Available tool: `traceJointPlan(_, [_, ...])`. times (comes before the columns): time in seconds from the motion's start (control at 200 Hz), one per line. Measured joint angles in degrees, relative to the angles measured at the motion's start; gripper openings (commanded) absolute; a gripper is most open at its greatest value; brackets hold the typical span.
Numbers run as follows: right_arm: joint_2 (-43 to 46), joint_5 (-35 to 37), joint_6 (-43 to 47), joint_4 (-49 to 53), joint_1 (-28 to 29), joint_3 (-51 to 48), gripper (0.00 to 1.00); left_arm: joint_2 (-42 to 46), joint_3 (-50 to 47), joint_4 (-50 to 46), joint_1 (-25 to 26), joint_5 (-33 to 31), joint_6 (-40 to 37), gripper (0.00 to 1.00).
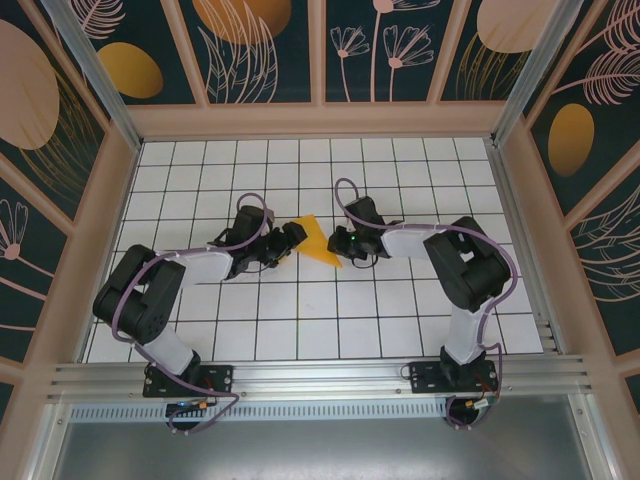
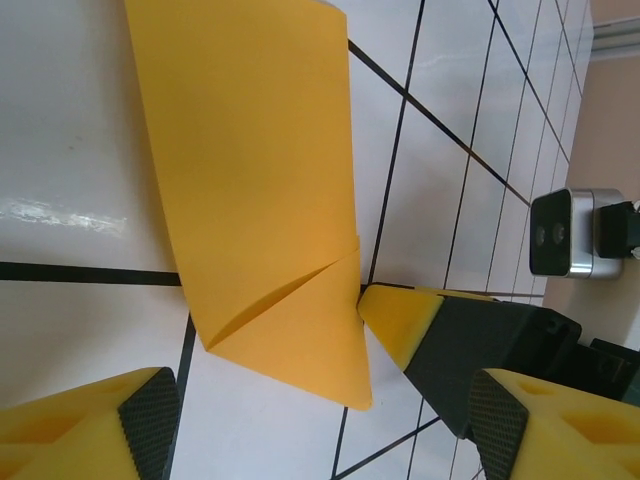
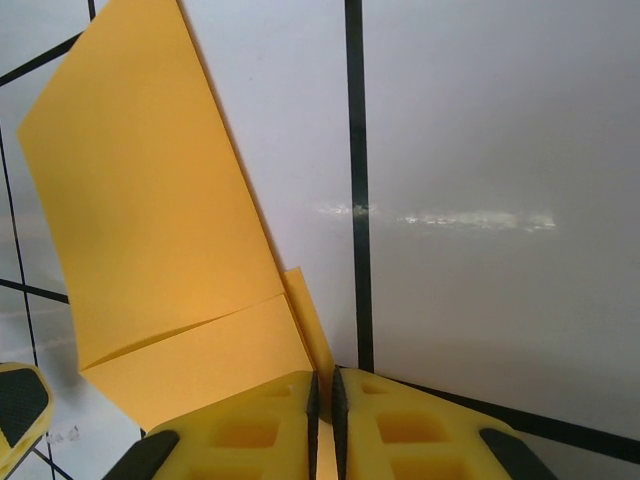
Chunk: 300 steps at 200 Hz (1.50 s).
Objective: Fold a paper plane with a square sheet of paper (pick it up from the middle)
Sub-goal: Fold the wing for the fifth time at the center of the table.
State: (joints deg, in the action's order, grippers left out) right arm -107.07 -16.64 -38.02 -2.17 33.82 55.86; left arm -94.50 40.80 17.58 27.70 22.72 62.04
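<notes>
Our right claw [image 3: 322,420] pinches the paper [image 3: 150,200] at six o'clock; left claw [image 2: 322,420] gapes wide; the paper still looks whole.

The sheet of paper [image 1: 318,240] is plain orange-yellow. The surface [image 1: 300,320] is white, with a grid of thin black lines. The left end effector [image 2: 320,430] and the right end effector [image 3: 322,420] are yellow and black. The walls [image 1: 30,180] are dark teal, with orange ovals and pale plant drawings.
</notes>
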Motion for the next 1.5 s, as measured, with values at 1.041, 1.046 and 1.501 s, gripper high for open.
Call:
traceJointPlan(1.041, [-0.9,-1.9,1.2,2.3,-1.5,1.5,0.14,-7.8,5.3,-0.2,1.1,2.3,0.8,0.57])
traceJointPlan(1.046, [-0.9,-1.9,1.2,2.3,-1.6,1.5,0.15,-7.8,5.3,-0.2,1.1,2.4,0.8,0.56])
traceJointPlan(1.501, [1.5,-3.4,3.0,-1.6,-1.9,-0.5,0.52,-10.0,6.4,1.5,1.6,3.6,2.4,0.04])
